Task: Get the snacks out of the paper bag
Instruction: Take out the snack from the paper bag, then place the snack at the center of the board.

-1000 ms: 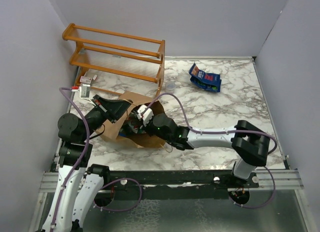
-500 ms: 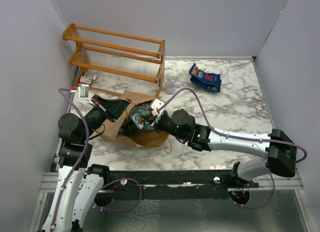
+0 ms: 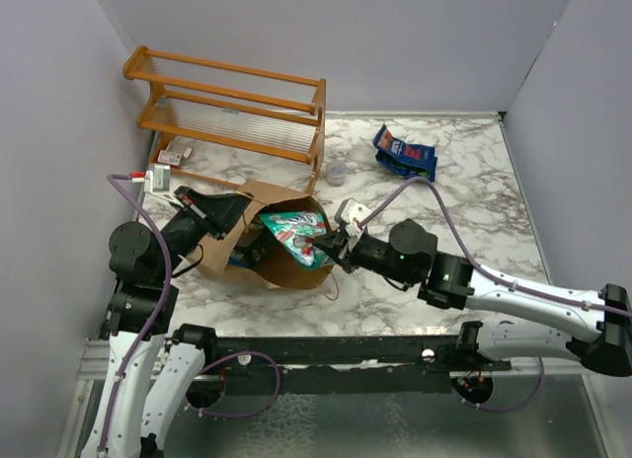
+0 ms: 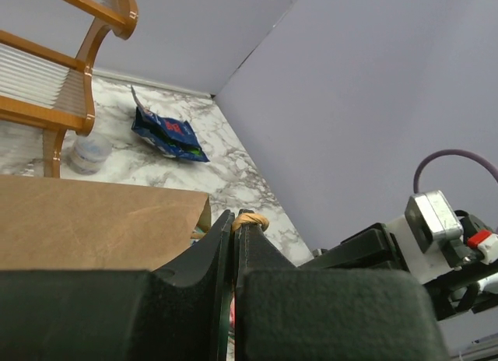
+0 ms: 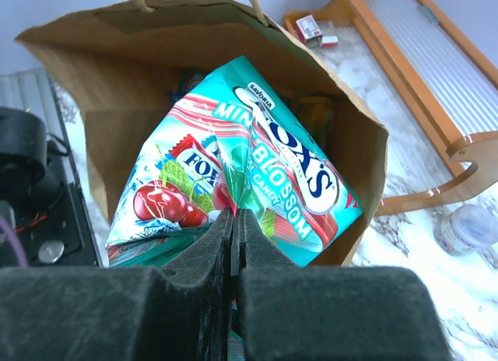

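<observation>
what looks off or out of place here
The paper bag lies tipped on its side, held by the left gripper. A teal candy packet juts from its mouth, clamped by the right gripper. A blue packet lies crumpled at the far right.

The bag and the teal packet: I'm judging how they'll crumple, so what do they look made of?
The paper bag looks like matte brown kraft paper, creased and without shine. The teal packet looks like thin glossy plastic film, probably: it shines and wrinkles around bright print.

Orange wooden rack (image 3: 237,122) on marble table (image 3: 454,206), clear jar (image 3: 337,170) just beside it, red-white box (image 3: 170,156) by its left end
</observation>
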{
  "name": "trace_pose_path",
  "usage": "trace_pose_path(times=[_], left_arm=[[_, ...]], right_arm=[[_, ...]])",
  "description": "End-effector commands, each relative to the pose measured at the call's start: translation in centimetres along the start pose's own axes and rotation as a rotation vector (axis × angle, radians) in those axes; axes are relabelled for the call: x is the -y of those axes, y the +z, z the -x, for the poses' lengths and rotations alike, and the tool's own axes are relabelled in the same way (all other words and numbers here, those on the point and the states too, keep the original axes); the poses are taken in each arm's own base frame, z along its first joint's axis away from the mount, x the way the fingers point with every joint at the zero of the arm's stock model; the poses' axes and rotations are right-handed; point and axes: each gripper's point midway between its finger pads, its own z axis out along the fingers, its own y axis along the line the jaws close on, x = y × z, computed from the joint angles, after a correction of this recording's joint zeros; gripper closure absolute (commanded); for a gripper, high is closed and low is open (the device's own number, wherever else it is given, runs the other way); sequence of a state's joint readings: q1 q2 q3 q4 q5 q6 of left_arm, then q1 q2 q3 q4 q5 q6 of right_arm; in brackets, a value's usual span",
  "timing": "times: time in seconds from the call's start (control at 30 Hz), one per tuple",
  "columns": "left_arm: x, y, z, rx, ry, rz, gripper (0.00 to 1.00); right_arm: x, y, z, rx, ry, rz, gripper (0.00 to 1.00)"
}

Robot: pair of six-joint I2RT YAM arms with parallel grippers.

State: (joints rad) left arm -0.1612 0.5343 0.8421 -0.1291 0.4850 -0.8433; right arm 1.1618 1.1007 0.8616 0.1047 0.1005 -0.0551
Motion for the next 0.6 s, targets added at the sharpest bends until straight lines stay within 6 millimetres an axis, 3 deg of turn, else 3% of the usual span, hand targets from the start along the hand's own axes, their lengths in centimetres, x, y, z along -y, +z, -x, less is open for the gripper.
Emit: trace_pose_path(times=[0.0,0.1,0.4,0.57], left_arm=[[-0.3,-0.1,0.7,0.028,0.029,0.036,1.00],[-0.6,-0.1,0.8,0.022,0.040,0.051,1.00],[-1.1,0.2,0.6,0.017,0.033,0.067,1.00],[-1.0,0.3,0.8,0.012,0.041,0.065,1.00]], right_arm=[[-0.6,-3.1,0.3,-0.015,-0.032,0.065,0.99],[0.6,-5.1,1.8,0.025,-0.048,0.017,0.99],[7.9,-10.6,7.5,0.164,-0.106,-0.356,0.99],[11.9,-12.7,7.8,0.189,-0.083,-0.614,0.99]])
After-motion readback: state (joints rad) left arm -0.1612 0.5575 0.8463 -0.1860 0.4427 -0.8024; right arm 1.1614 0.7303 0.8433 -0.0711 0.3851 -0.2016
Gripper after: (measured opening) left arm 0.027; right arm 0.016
